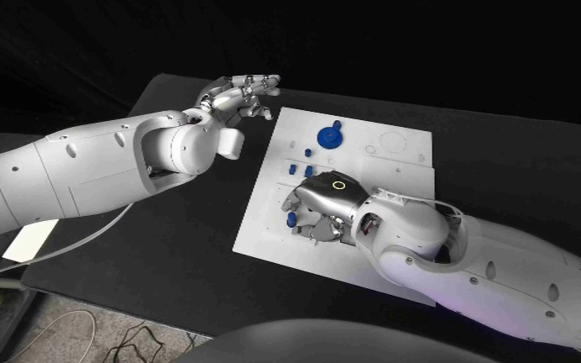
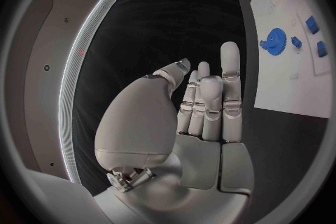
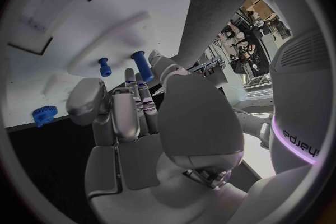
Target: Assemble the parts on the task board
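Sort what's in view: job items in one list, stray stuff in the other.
Job: task board; blue gear; small blue pegs; right hand over the board; left hand off it.
Stray: white card; cables.

The table [image 1: 509, 153] was black, and the task board [image 1: 363, 149] on it was white. The gear [image 1: 329, 136] and the smaller parts [image 1: 295, 167] on the board were blue, as were the pegs [image 3: 139, 60] standing in the board. Both arms were white, and the left hand [image 1: 243, 94] and right hand [image 1: 321, 205] were silver; a white tag [image 1: 29, 241] lay at the table's edge.
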Available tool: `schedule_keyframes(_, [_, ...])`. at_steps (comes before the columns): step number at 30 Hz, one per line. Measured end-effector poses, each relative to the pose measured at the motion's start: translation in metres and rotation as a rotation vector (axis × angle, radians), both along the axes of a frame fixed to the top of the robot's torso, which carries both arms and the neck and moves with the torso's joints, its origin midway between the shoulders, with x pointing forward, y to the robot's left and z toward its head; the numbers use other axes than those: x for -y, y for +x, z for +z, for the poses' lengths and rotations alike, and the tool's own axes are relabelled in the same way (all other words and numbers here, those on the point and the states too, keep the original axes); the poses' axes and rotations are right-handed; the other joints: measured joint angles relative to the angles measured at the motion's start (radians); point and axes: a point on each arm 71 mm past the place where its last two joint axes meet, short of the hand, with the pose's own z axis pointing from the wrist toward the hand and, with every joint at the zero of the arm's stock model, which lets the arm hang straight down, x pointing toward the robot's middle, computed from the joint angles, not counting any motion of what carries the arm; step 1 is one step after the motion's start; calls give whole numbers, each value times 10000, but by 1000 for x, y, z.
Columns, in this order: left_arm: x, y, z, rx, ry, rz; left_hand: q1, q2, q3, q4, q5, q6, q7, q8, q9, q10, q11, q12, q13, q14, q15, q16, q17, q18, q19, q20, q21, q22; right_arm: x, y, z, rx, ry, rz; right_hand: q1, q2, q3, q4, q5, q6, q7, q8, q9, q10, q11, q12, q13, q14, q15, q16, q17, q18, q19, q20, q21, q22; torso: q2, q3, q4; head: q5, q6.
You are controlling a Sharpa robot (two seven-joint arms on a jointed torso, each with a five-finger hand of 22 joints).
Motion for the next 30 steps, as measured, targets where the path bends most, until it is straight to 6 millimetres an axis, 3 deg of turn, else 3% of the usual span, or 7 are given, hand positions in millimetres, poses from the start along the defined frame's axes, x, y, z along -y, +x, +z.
schedule_keyframes(12, [-3, 1, -1, -66, 23, 9, 0, 0, -29, -29, 0, 0, 0, 0, 0, 0, 0, 0, -2, -35, 35, 0, -23, 2, 0, 0, 0, 0, 13, -1, 8, 385, 1048, -278, 93, 93, -495, -37, 178, -67, -3, -1, 1, -72, 0, 139, 16, 37, 37, -115, -154, 0, 0, 0, -114, -178, -2, 10, 1, -52, 23])
schedule_keyframes(17, [-5, 1, -1, -83, 34, 25, 0, 0, -29, -29, 0, 1, 0, 0, 0, 0, 0, 0, -2, -35, 35, 0, -23, 1, 0, 0, 0, 0, 43, -1, 18, 477, 1545, -710, 118, 200, -756, -18, 198, -66, -3, -2, 17, 244, -72, 444, 73, 37, 37, -115, -208, 0, 0, 0, -176, -207, -17, 9, -17, -162, 96])
schedule_keyframes(20, [-6, 1, -1, -90, 43, 43, 0, 0, -29, -29, 0, 0, 0, 0, 0, -21, -21, 0, -2, -35, 35, 0, -22, 1, 0, 0, 0, -9, 72, 3, 26, 328, 1726, -1279, 88, 336, -837, 62, 256, -31, -35, -2, 39, 1100, -140, 888, 230, 14, 12, -31, 1, 1, 41, -40, -8, 78, -40, 4, -46, -341, 182])
schedule_keyframes(22, [-7, 1, -1, -95, 54, 66, 0, 0, -29, -29, 0, 0, 0, 0, 1, -36, -36, 0, -3, -35, 35, 0, -22, 0, 0, 0, 0, -9, 93, 6, 33, 159, 1817, -1752, 19, 405, -937, 162, 339, 114, -87, 29, 70, 1913, -285, 1291, 427, 21, -98, 323, 469, 0, 259, -127, 389, 642, -58, -6, -78, -454, 232])
schedule_keyframes(24, [-9, 0, -1, -105, 62, 81, 0, 0, -29, -29, 0, 0, 0, 39, 1, -37, -37, 0, 0, -35, 35, 0, -32, 0, 0, 0, 0, -9, 117, 9, 39, -190, 1924, -2398, -148, 393, -1085, 310, 511, 198, -157, 73, 85, 2445, -358, 1591, 645, 18, -236, 590, 822, 0, 404, -254, 670, 1031, -84, -15, -132, -631, 298])
schedule_keyframes(28, [-8, -1, -1, -108, 53, 54, 0, 0, -29, -29, 0, 0, 0, 39, 1, -37, -36, 1, 6, -35, 35, 0, -37, 0, 0, 0, 0, -9, 153, 11, 42, -1039, 2111, -3556, -730, 277, -1656, 657, 1063, 399, -373, 266, 159, 3498, -736, 2615, 1565, 20, -460, 905, 1221, -1, 619, -468, 992, 1441, -141, -31, -265, -983, 419])
schedule_keyframes(30, [-8, -1, -1, -110, 53, 48, 0, 0, -29, -29, 0, 0, 0, 41, 1, -37, -37, 55, 13, -35, 35, 0, -37, -1, 0, 0, 0, -9, 165, 10, 41, -1398, 2142, -4033, -855, 355, -2112, 860, 1498, 435, -508, 449, 273, 3435, -902, 4094, 3220, 6, -614, 991, 1301, -161, 690, -542, 1109, 1593, -173, -34, -335, -1097, 453])
